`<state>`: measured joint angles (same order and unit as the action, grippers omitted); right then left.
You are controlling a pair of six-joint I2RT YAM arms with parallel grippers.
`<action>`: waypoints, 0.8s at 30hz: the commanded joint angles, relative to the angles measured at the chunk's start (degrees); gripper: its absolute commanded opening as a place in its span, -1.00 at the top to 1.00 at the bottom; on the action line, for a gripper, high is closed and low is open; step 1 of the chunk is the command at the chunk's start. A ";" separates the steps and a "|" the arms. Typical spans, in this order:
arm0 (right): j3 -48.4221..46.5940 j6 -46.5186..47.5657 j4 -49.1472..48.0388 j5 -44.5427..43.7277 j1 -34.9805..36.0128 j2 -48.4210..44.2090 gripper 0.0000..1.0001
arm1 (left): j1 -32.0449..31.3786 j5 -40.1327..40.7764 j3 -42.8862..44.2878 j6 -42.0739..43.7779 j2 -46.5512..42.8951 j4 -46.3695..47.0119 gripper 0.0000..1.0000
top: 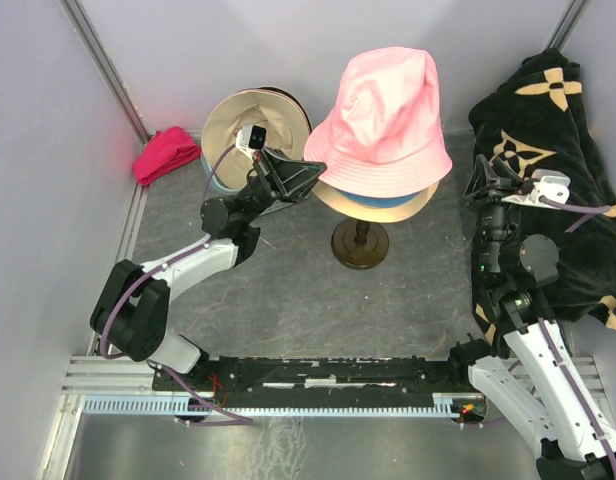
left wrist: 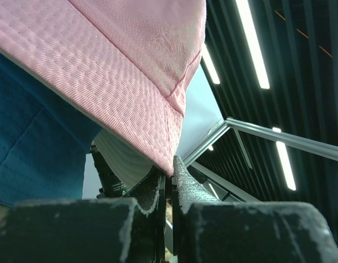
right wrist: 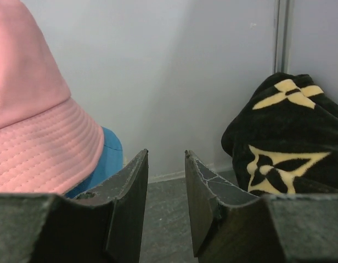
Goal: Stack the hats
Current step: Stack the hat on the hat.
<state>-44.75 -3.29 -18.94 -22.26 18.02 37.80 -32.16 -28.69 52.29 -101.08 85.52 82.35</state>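
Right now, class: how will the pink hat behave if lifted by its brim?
Probably floppy: the pink hat shows a creased crown, and its brim dips toward the left pincer. Likely light, being thin fabric. Pushed, it may slide off the blue hat beneath.

1. Pink hat [top: 383, 115]: soft bucket hat with a stitched brim, crown up, top of the stack at upper centre. Its left brim edge is nipped by the closed left gripper [top: 316, 173].
2. Blue hat [top: 386, 201]: directly beneath, only a brim sliver showing.
3. Tan hat [top: 340, 200]: lowest, pale brim edge visible.
4. Cream hat [top: 236, 115]: upper left, off the stack, hollow side facing up.
5. Black hat [top: 296, 103]: dark rim behind the cream, mostly hidden.
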 commanded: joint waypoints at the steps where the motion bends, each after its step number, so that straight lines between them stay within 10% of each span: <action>1: -0.72 -4.42 3.84 -4.02 -0.09 -1.76 0.16 | 0.05 -1.52 -0.06 2.55 -1.89 3.93 0.94; 24: -9.84 -75.98 27.93 0.57 -0.19 -0.83 -0.05 | -0.03 -3.40 -2.61 3.34 -3.17 1.55 0.94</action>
<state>-55.37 -63.83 9.19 -24.91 17.96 37.28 -32.16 -30.35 50.00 -101.03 84.86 82.15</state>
